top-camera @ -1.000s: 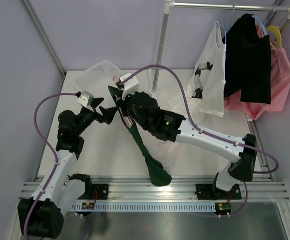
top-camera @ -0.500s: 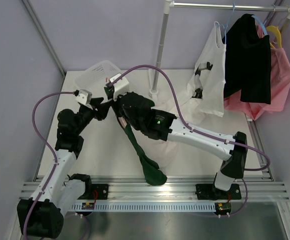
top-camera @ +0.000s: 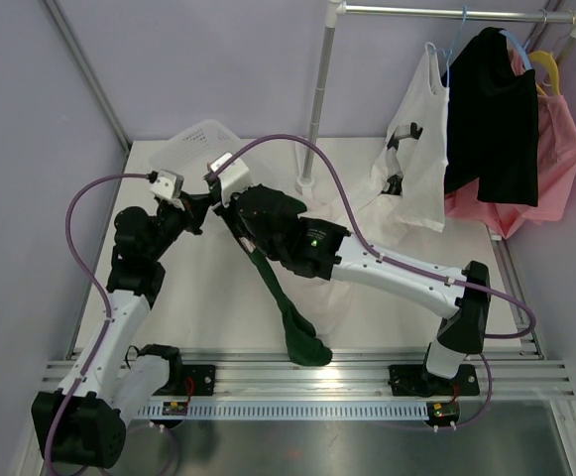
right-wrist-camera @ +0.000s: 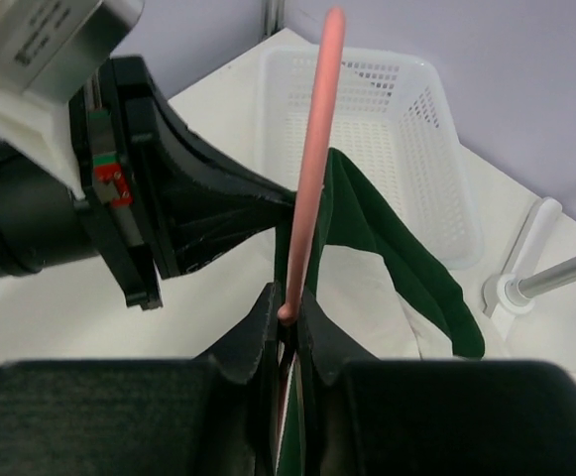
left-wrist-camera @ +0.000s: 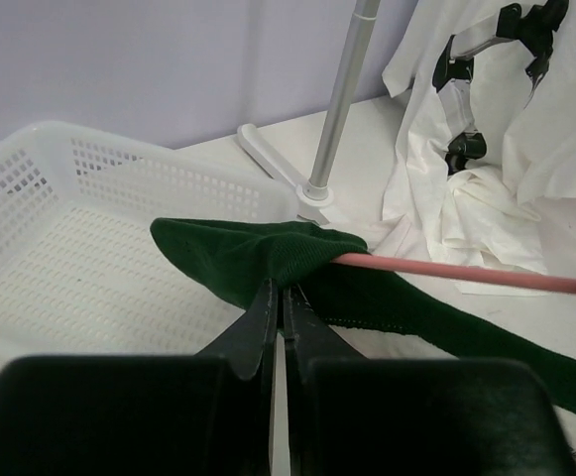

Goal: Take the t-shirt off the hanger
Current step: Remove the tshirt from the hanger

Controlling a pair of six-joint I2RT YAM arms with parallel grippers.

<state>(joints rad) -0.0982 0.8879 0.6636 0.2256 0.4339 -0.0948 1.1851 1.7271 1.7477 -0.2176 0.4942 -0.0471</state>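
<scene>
A dark green t-shirt (top-camera: 299, 332) hangs in a long fold from a pink hanger (right-wrist-camera: 317, 149) above the table. My right gripper (right-wrist-camera: 288, 307) is shut on the hanger's lower end, with the rod standing up between its fingers. My left gripper (left-wrist-camera: 280, 290) is shut on the edge of the t-shirt (left-wrist-camera: 258, 253), just under the hanger rod (left-wrist-camera: 466, 271). In the top view the left gripper (top-camera: 202, 210) meets the cloth from the left, close to the right wrist. The green cloth (right-wrist-camera: 367, 228) drapes to the right of the rod, and a long part of the hanger is bare outside it.
A white mesh basket (top-camera: 203, 139) sits at the back left, directly behind the held t-shirt. A clothes rack pole (top-camera: 317, 89) stands at the back centre. On its rail hang a white garment (top-camera: 416, 159), a black shirt (top-camera: 491, 109) and a pink garment (top-camera: 557, 169).
My left gripper has reached in to the t-shirt and shut on its edge. The right arm has carried the hanger and shirt a little to the left.
</scene>
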